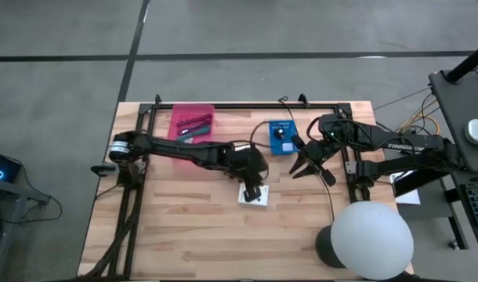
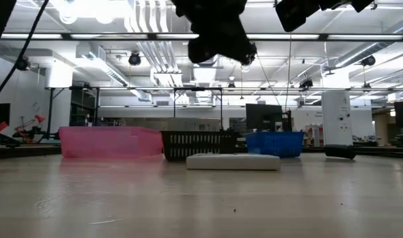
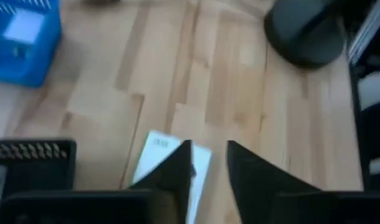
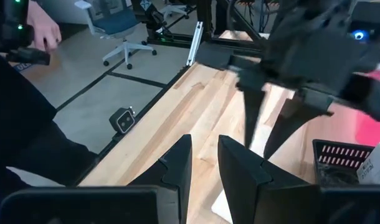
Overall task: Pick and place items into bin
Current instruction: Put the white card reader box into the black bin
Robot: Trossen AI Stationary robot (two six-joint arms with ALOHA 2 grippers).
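A white flat packet [image 1: 253, 197] lies flat on the table near its middle; it also shows in the low view [image 2: 232, 161] and the left wrist view [image 3: 160, 155]. My left gripper [image 1: 252, 186] [image 3: 209, 149] hangs open above the packet, well clear of it in the low view [image 2: 218, 39]. My right gripper [image 1: 308, 167] [image 4: 205, 146] is open and raised, to the right of the packet, next to the blue bin. The right wrist view shows the left gripper [image 4: 271, 118] over the packet [image 4: 222, 200]. A pink bin [image 1: 192, 123] holds pen-like sticks.
A blue bin [image 1: 282, 137] holds a small dark knob. A black basket [image 2: 198, 144] stands between the pink bin [image 2: 109, 142] and the blue bin [image 2: 274, 143]. A white dome lamp [image 1: 371, 240] stands at the near right. A person's hand [image 4: 47, 28] shows beyond the table.
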